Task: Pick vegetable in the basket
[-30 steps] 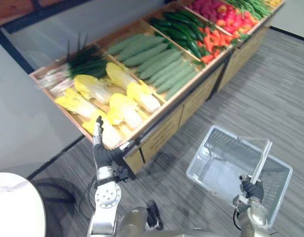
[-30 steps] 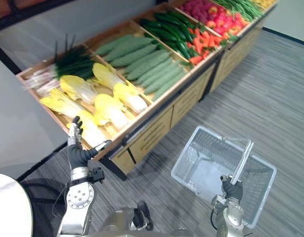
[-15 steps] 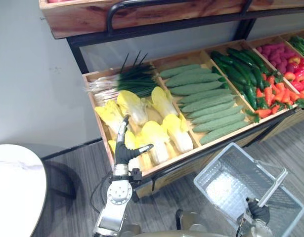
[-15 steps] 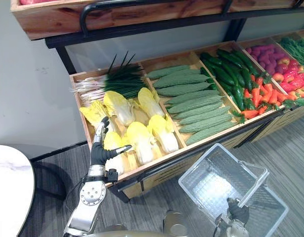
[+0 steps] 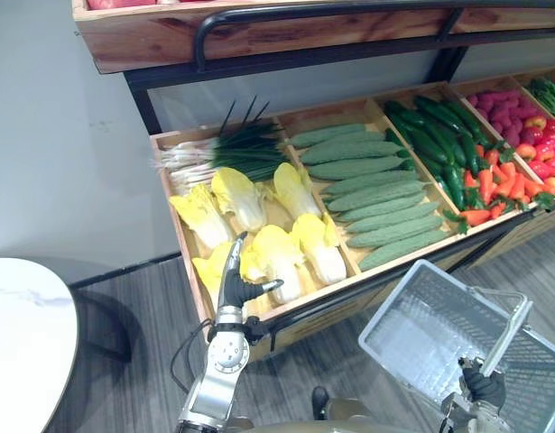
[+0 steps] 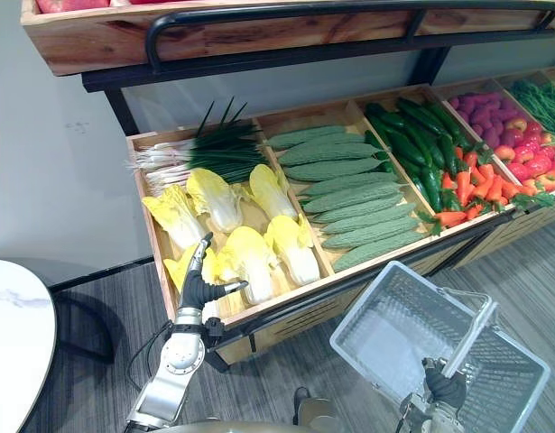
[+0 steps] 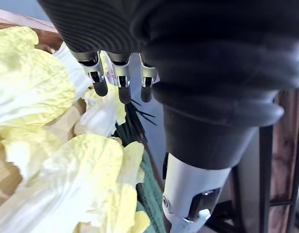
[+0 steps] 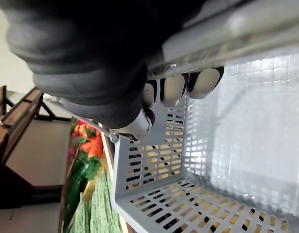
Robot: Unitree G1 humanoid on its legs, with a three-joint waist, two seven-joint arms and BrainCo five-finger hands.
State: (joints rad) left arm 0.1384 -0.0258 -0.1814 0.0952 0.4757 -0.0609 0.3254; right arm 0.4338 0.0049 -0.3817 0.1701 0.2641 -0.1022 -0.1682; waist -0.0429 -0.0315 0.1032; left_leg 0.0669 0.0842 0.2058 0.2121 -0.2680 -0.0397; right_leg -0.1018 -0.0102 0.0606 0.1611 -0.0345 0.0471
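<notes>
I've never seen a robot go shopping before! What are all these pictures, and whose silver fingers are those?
The fingers belong to a humanoid robot with two arms. Two pictures come from cameras in its head, looking down at a wooden vegetable stand. The other two come from cameras on its wrists, very close up. On the stand lie yellow napa cabbages, bumpy green bitter gourds, cucumbers, carrots and green onions. The left hand is open, its fingers straight above the cabbages, holding nothing. The right hand is curled round the handle of a pale plastic basket, which has no vegetable in it yet.
</notes>
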